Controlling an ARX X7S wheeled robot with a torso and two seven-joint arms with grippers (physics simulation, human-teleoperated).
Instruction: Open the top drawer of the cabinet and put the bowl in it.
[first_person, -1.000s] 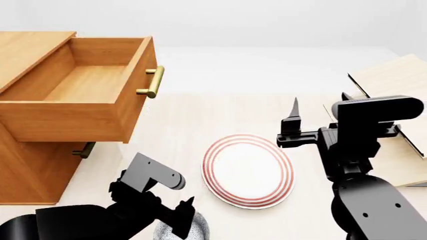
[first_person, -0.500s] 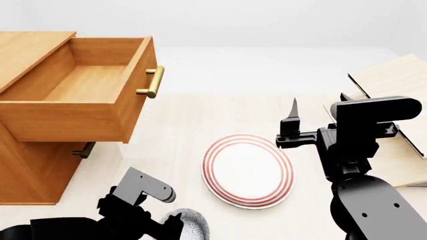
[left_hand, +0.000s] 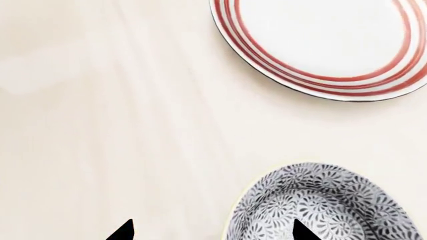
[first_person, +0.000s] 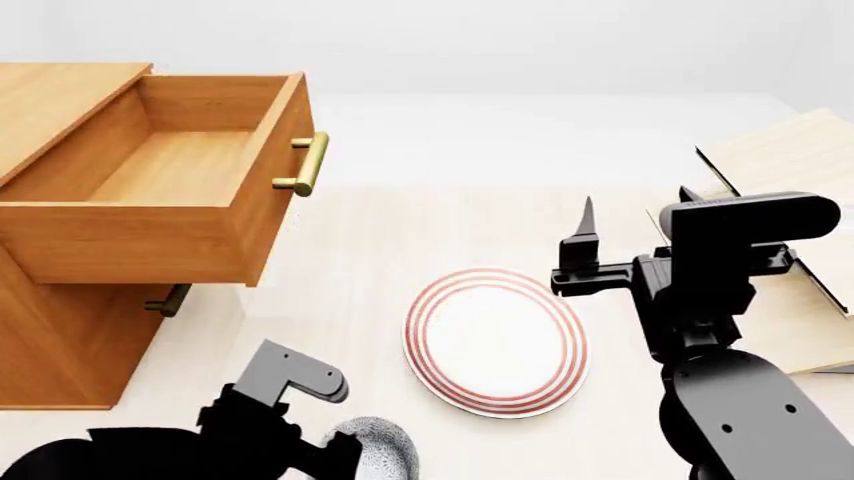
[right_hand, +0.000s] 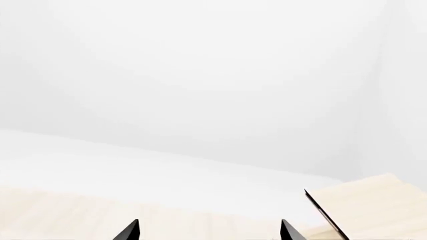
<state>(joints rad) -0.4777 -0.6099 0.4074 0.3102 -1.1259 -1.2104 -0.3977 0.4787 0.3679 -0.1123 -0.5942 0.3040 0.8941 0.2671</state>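
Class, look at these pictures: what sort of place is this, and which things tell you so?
Probably a simulated home tabletop, kitchen or dining style. A pale wooden table carries a red-ringed plate and a speckled bowl, beside a wooden cabinet with its top drawer pulled open. Blank white surroundings suggest a render.

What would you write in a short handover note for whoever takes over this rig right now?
Left gripper: open, empty, one fingertip over the bowl, not gripping.
Right gripper: open, empty, raised beyond the plate.
Done: top drawer of the cabinet is pulled out and empty.
Bowl sits on the table near the robot, apart from the plate.
Left: grasp bowl, lift, place in drawer.
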